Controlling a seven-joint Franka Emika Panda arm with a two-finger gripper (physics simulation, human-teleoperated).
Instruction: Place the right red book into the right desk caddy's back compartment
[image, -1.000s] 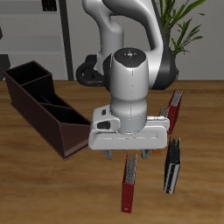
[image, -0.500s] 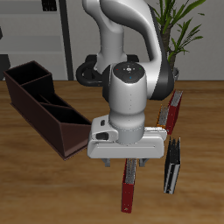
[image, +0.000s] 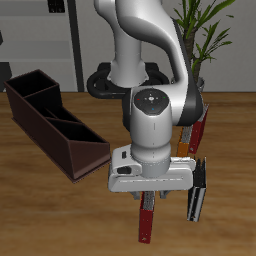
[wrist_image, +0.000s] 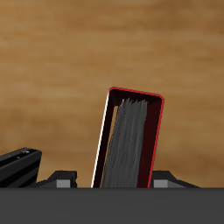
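Note:
The right red book (image: 146, 222) (wrist_image: 129, 140) is slim and bright red, and it rests on the wooden table near the front edge. In the wrist view its grey page block shows between red covers. My gripper (image: 150, 198) (wrist_image: 114, 180) hangs just above the book's farther end. It is open, with one fingertip on each side of the book and nothing gripped. The gripper body hides the book's upper part in the exterior view. The right desk caddy (image: 45, 122), a long dark maroon box with dividers, stands apart from the book, farther back on the table.
A black book (image: 197, 196) (wrist_image: 17, 166) lies close beside the red book. A darker red book (image: 201, 127) and an orange book (image: 184, 143) stand behind it. A potted plant (image: 205, 25) stands at the back.
The gripper has moved toward the table's front edge and come down over the red book. The book and the caddy have not moved.

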